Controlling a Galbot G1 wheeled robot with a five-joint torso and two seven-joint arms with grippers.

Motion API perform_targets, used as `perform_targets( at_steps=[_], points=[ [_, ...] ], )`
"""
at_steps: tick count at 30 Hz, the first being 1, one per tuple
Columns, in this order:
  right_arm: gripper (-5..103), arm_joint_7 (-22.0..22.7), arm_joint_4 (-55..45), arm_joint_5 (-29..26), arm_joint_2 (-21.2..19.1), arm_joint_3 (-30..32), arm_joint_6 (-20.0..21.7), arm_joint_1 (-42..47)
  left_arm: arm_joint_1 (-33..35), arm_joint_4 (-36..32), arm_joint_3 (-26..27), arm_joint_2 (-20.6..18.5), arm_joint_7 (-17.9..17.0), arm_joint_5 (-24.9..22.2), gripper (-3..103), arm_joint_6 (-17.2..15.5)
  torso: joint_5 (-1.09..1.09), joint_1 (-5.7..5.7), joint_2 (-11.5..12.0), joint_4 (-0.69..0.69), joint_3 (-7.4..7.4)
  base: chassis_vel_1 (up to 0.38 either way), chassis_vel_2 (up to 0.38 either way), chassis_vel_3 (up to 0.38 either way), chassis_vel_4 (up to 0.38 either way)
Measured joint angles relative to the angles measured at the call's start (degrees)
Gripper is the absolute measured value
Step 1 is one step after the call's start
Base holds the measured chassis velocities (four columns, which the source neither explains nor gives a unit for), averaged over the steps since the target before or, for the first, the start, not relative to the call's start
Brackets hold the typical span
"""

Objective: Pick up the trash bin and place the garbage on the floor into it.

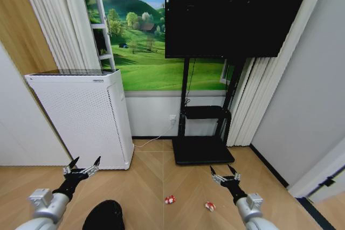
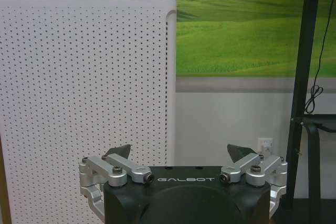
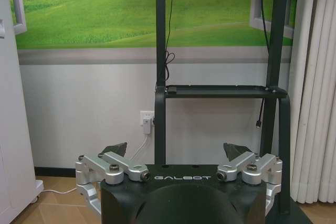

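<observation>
The black trash bin (image 1: 103, 215) stands on the wooden floor (image 1: 145, 181) at the bottom edge of the head view, just right of my left arm. Two pieces of red-and-white garbage lie on the floor: one wrapper (image 1: 170, 199) near the middle, one scrap (image 1: 209, 206) beside my right arm. My left gripper (image 1: 82, 165) hovers open above the floor, in front of the white appliance (image 1: 86, 117). My right gripper (image 1: 226, 174) is open too, held near the TV stand base (image 1: 202, 152). Both wrist views show spread fingers, left gripper (image 2: 181, 153) and right gripper (image 3: 175, 150), holding nothing.
The white perforated appliance (image 2: 84, 93) stands at the left against the wall. A black TV stand (image 3: 220, 93) with a large screen (image 1: 232, 12) fills the centre back. A cable runs along the floor to a wall socket (image 3: 146, 119). White curtains (image 3: 315, 87) hang on the right.
</observation>
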State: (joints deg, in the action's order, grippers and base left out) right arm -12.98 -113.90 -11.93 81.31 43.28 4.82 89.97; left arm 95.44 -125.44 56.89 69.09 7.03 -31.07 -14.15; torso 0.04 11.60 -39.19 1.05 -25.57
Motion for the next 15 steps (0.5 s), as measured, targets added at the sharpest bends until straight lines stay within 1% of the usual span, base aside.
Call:
perform_targets(
  at_steps=[1, 2, 5, 6, 8, 9, 15],
  points=[
    [100, 0.00, 0.00, 0.00, 0.00, 0.00, 0.00, 0.00, 0.00, 0.00, 0.00, 0.00, 0.00, 0.00, 100, 0.00, 0.00, 0.00, 0.00, 0.00, 0.00, 0.024, -0.075, -0.040, 0.043],
    [100, 0.00, -0.01, 0.05, 0.06, -0.13, 0.07, -0.06, 0.03, 0.02, 0.04, 0.05, 0.00, 0.04, 100, -0.02, -0.09, -0.19, 0.41, -0.01, 0.26, 0.075, -0.075, -0.055, 0.070],
    [100, 0.00, 0.16, 0.16, 0.14, -0.32, 0.14, -0.23, 0.10, 0.02, 0.12, 0.16, -0.01, 0.11, 100, -0.05, 0.00, -0.50, 1.19, 0.00, 0.72, 0.079, -0.078, -0.057, 0.075],
    [100, 0.00, 0.33, 0.16, 0.13, -0.35, 0.16, -0.36, 0.10, 0.11, 0.12, 0.20, -0.04, 0.19, 100, -0.08, -0.05, -0.70, 1.67, -0.01, 0.99, 0.000, 0.000, 0.000, 0.000],
    [100, 0.00, 0.44, 0.12, 0.11, -0.35, 0.16, -0.44, 0.07, 0.17, 0.12, 0.20, -0.06, 0.22, 100, -0.09, -0.07, -0.82, 2.00, -0.01, 1.18, 0.000, 0.000, 0.000, 0.000],
    [100, 0.00, 0.68, 0.04, 0.05, -0.35, 0.16, -0.55, 0.02, 0.19, 0.12, 0.22, -0.13, 0.24, 100, -0.13, -0.02, -0.98, 2.45, -0.01, 1.42, 0.000, 0.000, 0.000, 0.000],
    [100, -0.02, 1.40, -0.53, -0.45, -0.17, 0.06, -0.52, 0.01, 0.37, 0.14, 0.22, -0.23, 0.44, 100, -0.19, -0.03, -1.55, 3.79, -0.01, 2.13, 0.000, 0.000, 0.000, 0.000]
  ],
)
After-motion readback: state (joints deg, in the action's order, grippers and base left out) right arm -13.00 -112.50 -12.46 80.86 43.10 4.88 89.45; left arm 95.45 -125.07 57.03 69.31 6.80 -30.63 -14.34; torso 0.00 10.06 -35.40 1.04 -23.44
